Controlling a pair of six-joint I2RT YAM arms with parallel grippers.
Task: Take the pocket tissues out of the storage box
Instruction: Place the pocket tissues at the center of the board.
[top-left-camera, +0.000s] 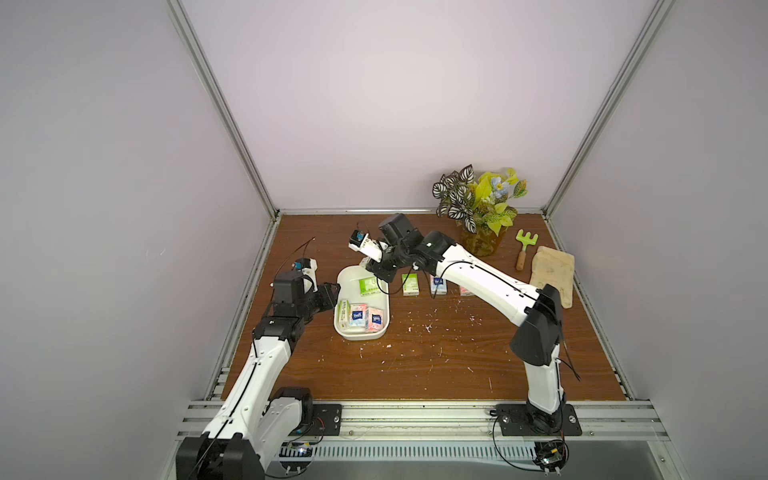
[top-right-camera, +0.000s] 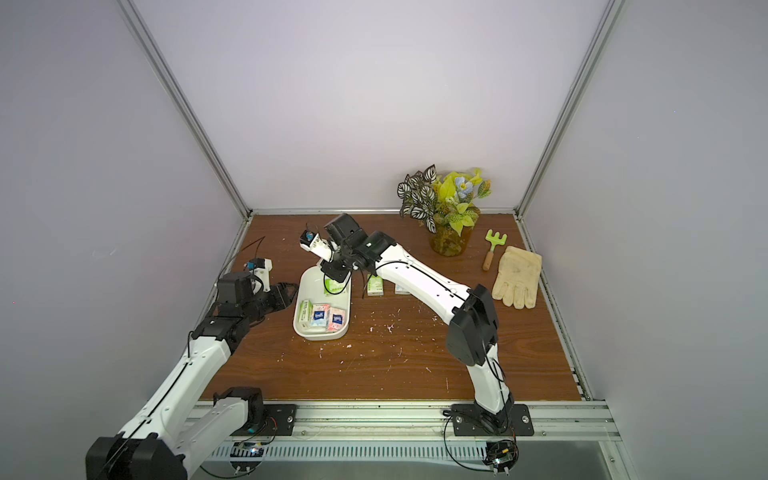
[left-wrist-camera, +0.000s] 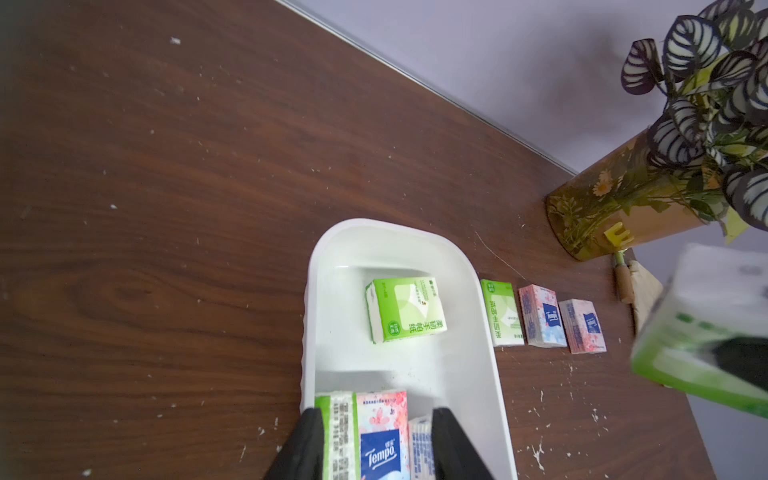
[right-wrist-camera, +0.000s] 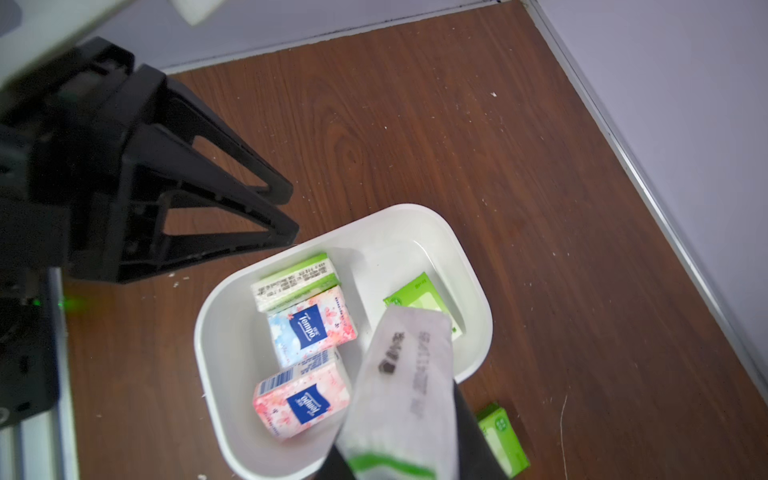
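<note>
The white storage box (top-left-camera: 351, 282) (left-wrist-camera: 374, 361) sits left of centre on the brown table. Inside it, one green-and-white packet (left-wrist-camera: 405, 309) lies flat at the far end, and three pocket tissues (top-left-camera: 358, 318) stand side by side at the near end. My right gripper (right-wrist-camera: 399, 449) hovers over the box's far end, shut on a green-and-white packet (right-wrist-camera: 407, 374). My left gripper (left-wrist-camera: 378, 440) is open at the box's left wall (top-left-camera: 330, 293), holding nothing. Three more packets (left-wrist-camera: 542, 316) lie in a row on the table to the right of the box.
An amber vase with a leafy plant (top-left-camera: 482, 241) stands at the back right. Beside it lie a green hand rake (top-left-camera: 524, 245) and a pale glove (top-left-camera: 552, 278). Enclosure walls border the table on three sides.
</note>
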